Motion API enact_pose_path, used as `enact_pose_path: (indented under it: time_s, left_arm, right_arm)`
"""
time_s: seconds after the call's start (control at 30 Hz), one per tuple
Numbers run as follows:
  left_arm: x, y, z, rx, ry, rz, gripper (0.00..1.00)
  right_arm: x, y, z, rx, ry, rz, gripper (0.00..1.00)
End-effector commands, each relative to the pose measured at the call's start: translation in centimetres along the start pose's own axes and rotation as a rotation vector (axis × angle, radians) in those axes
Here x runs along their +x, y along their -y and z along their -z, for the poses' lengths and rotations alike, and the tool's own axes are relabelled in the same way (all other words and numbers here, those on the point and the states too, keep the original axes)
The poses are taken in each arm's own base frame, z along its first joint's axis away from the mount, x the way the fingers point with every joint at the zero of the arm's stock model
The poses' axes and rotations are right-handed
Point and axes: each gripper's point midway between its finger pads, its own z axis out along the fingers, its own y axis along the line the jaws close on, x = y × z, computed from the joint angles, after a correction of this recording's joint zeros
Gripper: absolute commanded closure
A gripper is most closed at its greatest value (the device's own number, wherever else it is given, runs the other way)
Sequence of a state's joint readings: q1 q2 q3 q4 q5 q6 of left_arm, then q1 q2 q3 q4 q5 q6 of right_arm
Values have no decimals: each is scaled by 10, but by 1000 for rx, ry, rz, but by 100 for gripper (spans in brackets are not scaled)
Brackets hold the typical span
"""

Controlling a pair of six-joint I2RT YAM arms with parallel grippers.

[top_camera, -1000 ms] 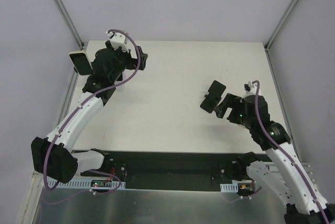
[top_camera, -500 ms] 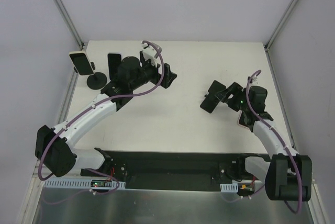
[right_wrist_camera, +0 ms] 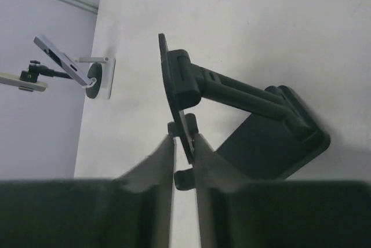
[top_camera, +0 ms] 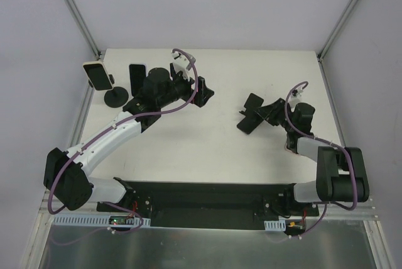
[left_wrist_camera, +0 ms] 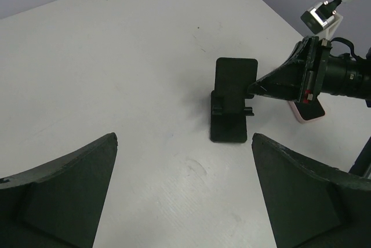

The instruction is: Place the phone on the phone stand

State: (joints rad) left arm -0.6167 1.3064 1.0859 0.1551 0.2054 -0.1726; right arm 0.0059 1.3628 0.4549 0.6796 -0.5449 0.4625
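Observation:
The black phone stand (top_camera: 250, 113) sits right of the table's middle, its back plate (left_wrist_camera: 236, 80) tilted up over a flat foot. My right gripper (top_camera: 264, 114) reaches in low from the right and is shut on the lower edge of that plate (right_wrist_camera: 181, 121), one finger on each face. The phone (left_wrist_camera: 308, 110), a black-faced slab with a pink rim, lies flat on the table under the right arm (top_camera: 290, 148). My left gripper (top_camera: 202, 91) hovers left of the stand, open and holding nothing (left_wrist_camera: 184, 138).
At the far left a white-edged slab (top_camera: 95, 75) rides on a holder with a round black base (top_camera: 116, 97), and a black plate (top_camera: 137, 77) stands upright beside it. Grey walls close in the table on three sides.
The right gripper has closed on the stand's plate and its arm has dropped low toward the table. The left arm swung from the far-left holder to the middle of the table.

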Motion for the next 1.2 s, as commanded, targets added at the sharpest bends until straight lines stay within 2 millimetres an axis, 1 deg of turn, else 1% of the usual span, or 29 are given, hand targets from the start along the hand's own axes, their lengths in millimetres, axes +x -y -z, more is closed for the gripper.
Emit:
enact_pose_path:
  time_s: [0.0,0.03,0.07,0.1,0.17,0.2,0.27,0.3,0.37,0.4,0.47,0.5,0.57,0.6,0.63,0.7,0.77,0.8,0.83,0.87,0.9,0.93,0.97,1.0,1.03,1.07,1.1,1.13,1.17]
  left_arm:
    - [-21,13,5,38,60,-5,3]
    - [-20,14,4,41,57,-5,3]
    - [-21,13,4,38,58,-4,3]
    - [-20,12,4,38,57,-5,3]
    - [-20,12,3,34,56,-8,3]
    - [-18,12,3,37,52,-9,4]
    - [-16,11,1,35,47,-8,4]
    - [-15,12,1,38,43,-6,3]
    - [-11,11,-2,42,31,2,3]
    - [-9,11,-4,43,25,3,4]
    - [0,7,-9,24,1,32,4]
    - [2,1,-11,-9,-3,48,4]
    - [12,-4,-17,-37,-39,96,4]
    - [14,-5,-17,-44,-50,106,5]
    - [16,-5,-20,-47,-58,123,5]
    - [17,-5,-21,-49,-64,142,5]
    - [18,-7,-21,-63,-68,154,6]
    - [20,-8,-22,-71,-76,165,6]
    - [21,-8,-23,-77,-84,170,6]
    - [22,-9,-23,-81,-90,177,6]
    - [22,-6,-22,-79,-104,175,6]
    - [21,-5,-22,-85,-110,168,6]
    - [21,-5,-22,-95,-119,152,4]
    - [13,2,-24,-88,-129,88,3]
    - [23,2,-20,-113,-193,59,3]
    - [25,-4,-18,-170,-226,36,2]
    - [19,-1,-21,-172,-248,42,2]
    - [34,-2,-14,-177,-329,59,2]
    - [40,4,-14,-146,-360,68,3]
  right_arm:
    - [-11,-41,0,-232,65,-4,95]
    - [-5,-39,-2,-235,49,-19,99]
    - [1,-39,-1,-241,41,-29,99]
    - [0,-47,-1,-278,63,-10,99]
    - [8,-55,-1,-303,56,-28,99]
    - [21,-69,0,-349,32,-14,99]
    - [36,-87,-2,-394,8,13,99]
    - [54,-103,-4,-431,-23,28,99]
    - [73,-115,-8,-456,-49,47,99]
    - [88,-128,-9,-480,-66,56,99]
    - [101,-136,-13,-488,-76,75,99]
    - [111,-143,-13,-496,-93,73,99]
    - [120,-149,-18,-512,-113,73,99]
    - [126,-155,-18,-539,-125,78,99]
    - [133,-151,-22,-531,-144,76,99]
    - [137,-153,-23,-554,-158,89,99]
    - [144,-147,-26,-549,-188,85,98]
    - [141,-155,-24,-574,-174,48,93]
    - [143,-157,-24,-588,-183,42,85]
    - [148,-159,-25,-586,-197,42,72]
    - [142,-157,-24,-557,-163,42,43]
    - [142,-151,-24,-527,-153,54,32]
    - [147,-139,-20,-486,-166,57,25]
    - [142,-144,-13,-494,-150,70,15]
    - [143,-139,-10,-476,-148,95,13]
    - [151,-122,-8,-403,-183,102,9]
    - [145,-122,0,-389,-154,124,4]
    - [145,-119,4,-373,-148,142,2]
    - [147,-115,7,-351,-158,149,3]
